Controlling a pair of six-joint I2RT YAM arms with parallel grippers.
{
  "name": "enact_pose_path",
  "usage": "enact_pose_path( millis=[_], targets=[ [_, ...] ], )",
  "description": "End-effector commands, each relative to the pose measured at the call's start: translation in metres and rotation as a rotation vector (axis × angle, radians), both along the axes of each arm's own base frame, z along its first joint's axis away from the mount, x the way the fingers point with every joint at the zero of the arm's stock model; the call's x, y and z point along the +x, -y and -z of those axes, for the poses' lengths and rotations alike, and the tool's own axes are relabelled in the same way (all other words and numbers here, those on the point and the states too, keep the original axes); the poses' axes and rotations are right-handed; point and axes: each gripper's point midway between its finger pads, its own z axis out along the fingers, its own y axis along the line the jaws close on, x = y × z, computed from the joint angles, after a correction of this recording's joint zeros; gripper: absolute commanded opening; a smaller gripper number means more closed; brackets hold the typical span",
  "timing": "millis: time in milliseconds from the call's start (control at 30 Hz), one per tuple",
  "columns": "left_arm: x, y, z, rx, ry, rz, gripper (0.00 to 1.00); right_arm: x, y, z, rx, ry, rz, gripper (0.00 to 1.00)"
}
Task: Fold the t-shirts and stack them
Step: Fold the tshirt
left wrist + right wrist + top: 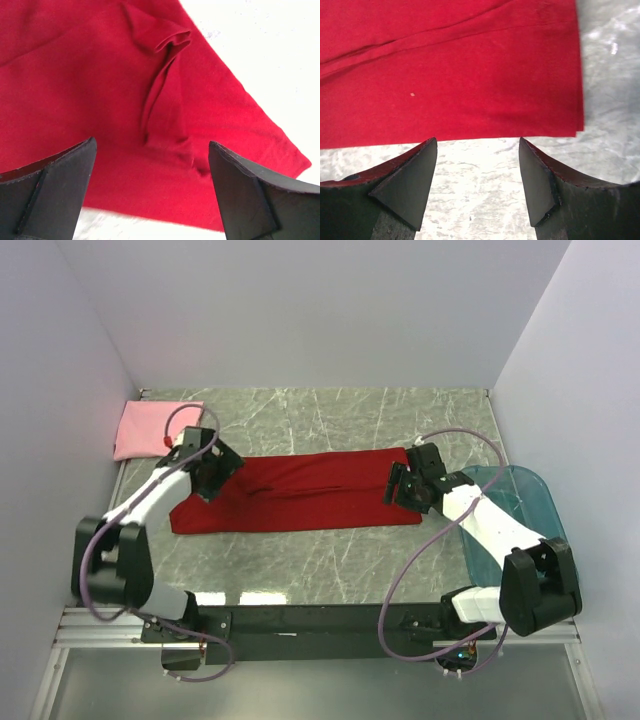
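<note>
The deep red t-shirt [300, 490] lies flat on the table as a long folded strip running left to right. A folded light pink t-shirt [150, 428] lies at the back left corner. My left gripper [215, 475] is open over the strip's left end, where a crumpled sleeve fold [167, 90] shows between its fingers [55, 190]. My right gripper [400, 488] is open at the strip's right end, its fingertips [412, 180] over bare table just short of the red shirt's edge [470, 90]. Neither gripper holds cloth.
A translucent teal-blue plastic bin [510, 510] lies at the right edge of the table, partly under my right arm. White walls close in the table at the left, back and right. The grey marble tabletop [330, 570] shows in front of the shirt.
</note>
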Motion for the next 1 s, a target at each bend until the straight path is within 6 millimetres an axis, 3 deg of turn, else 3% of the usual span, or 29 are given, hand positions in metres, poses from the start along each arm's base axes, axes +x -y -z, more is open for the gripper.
enact_pose_path(
  millis=[0,33,67,300,600,900,967],
  targets=[
    [0.037,0.02,-0.009,-0.053,0.069,0.018,0.99,0.004,-0.011,-0.012,0.046,0.065,-0.05,0.73],
    [0.044,0.023,-0.011,-0.049,0.072,0.018,0.99,0.002,-0.011,-0.01,0.046,0.06,-0.056,0.73],
    [0.048,0.025,0.004,-0.035,0.038,0.022,0.99,0.001,-0.012,-0.009,0.049,0.056,-0.061,0.73],
    [0.065,0.049,0.034,-0.032,-0.033,0.071,0.91,-0.003,-0.008,-0.001,0.024,0.04,-0.073,0.73],
    [0.079,0.067,0.037,-0.03,-0.045,0.098,0.9,-0.003,-0.008,0.002,0.022,0.032,-0.081,0.73],
    [0.116,0.094,0.02,-0.065,0.026,0.154,0.9,-0.004,-0.006,0.002,0.01,0.039,-0.085,0.72],
    [0.121,0.098,0.027,-0.067,0.012,0.172,0.91,-0.004,-0.007,0.001,0.015,0.041,-0.088,0.72]
  ],
)
